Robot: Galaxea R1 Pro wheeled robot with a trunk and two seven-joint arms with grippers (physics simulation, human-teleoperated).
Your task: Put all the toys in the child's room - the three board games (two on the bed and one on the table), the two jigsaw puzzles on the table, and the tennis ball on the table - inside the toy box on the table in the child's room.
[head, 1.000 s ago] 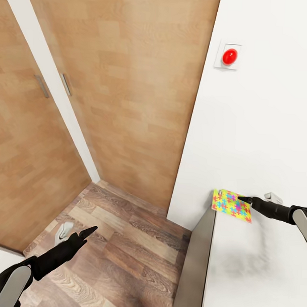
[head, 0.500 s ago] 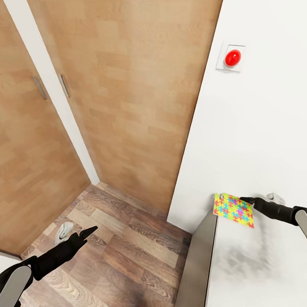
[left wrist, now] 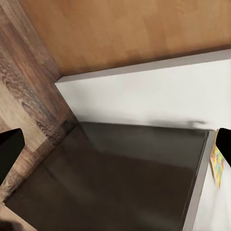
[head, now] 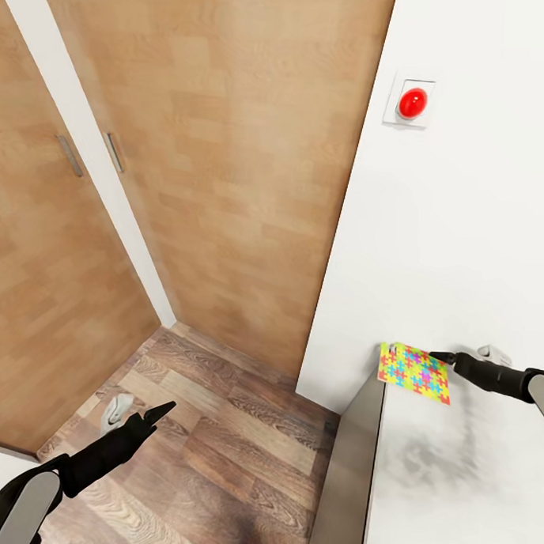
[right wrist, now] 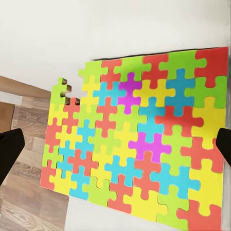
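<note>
Right now the jigsaw puzzle [head: 414, 372] lies flat at the corner of the pale surface [head: 452, 486], against the white wall. I have my right hand [head: 464, 357] spread wide just over its far edge, nothing held. Step: grabbing this puzzle. Next I must drop lower and pinch an edge. Left hand [head: 135, 408] idles open over the wood floor [head: 217, 452].

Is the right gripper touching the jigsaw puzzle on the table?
Cannot tell. In the head view the right gripper reaches the jigsaw puzzle at its far corner on the table, but no view shows contact or a gap plainly.
</note>
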